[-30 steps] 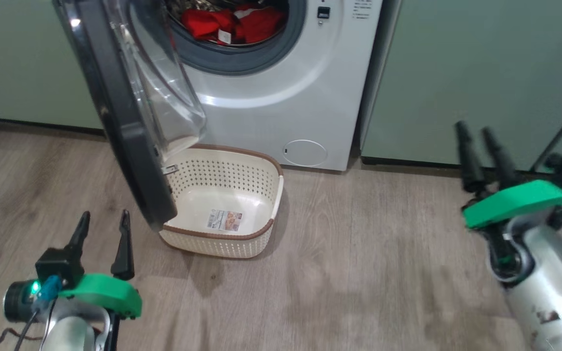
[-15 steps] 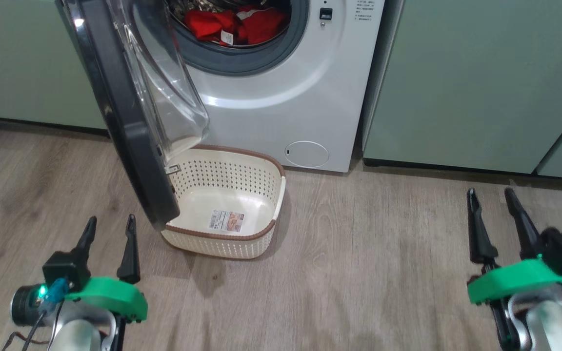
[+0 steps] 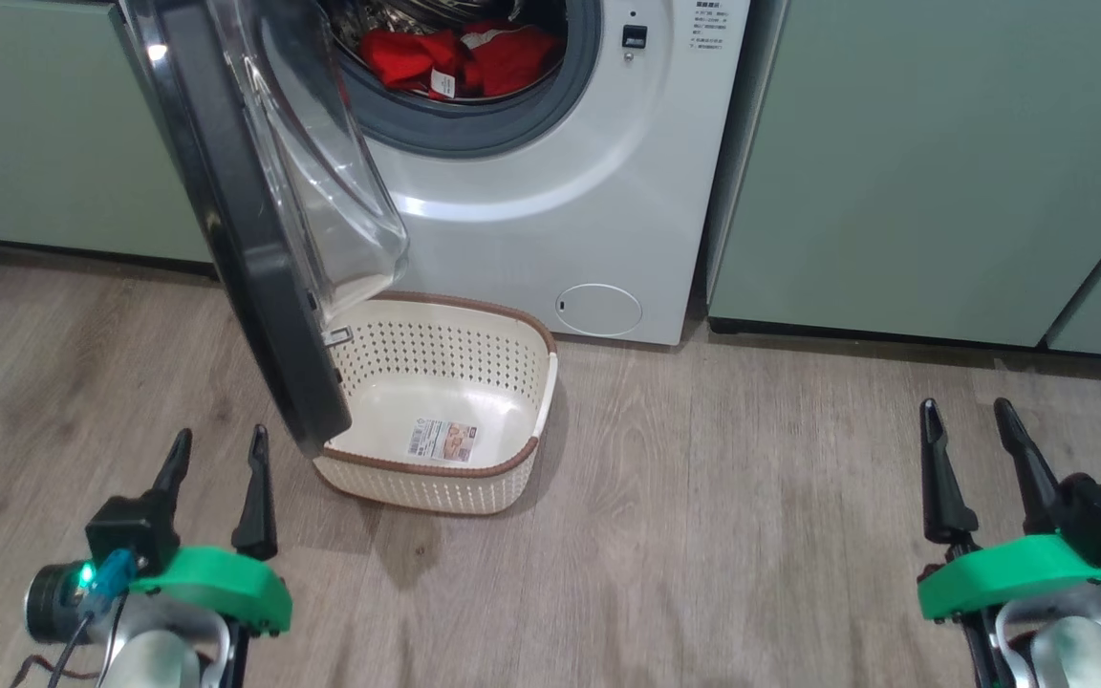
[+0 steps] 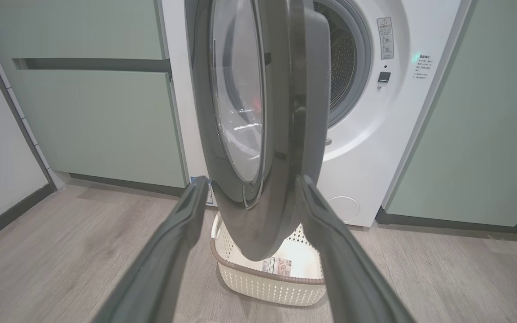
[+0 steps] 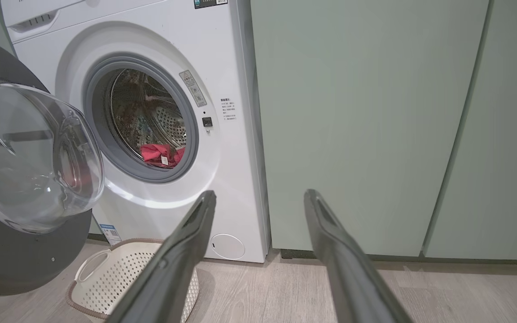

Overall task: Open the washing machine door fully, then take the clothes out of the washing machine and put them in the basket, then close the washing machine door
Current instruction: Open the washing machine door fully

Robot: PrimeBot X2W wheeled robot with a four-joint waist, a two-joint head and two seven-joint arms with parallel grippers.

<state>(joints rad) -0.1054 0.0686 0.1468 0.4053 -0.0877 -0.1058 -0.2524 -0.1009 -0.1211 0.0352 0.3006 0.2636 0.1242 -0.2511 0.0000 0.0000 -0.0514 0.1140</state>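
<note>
Red clothes [image 3: 460, 59] sit in the washing machine [image 3: 560, 220], basket [image 3: 436, 465] empty, door [image 3: 226, 239] looks half-swung; your left gripper [image 3: 221, 433] and right gripper [image 3: 964, 405] both gape empty.

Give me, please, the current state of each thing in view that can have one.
washing machine door, open, swung well clear of the drum
washing machine, drum exposed
clothes, lying in the drum
basket, upright on the floor, no clothes inside
left tool, open, holding nothing
right tool, open, holding nothing
</note>
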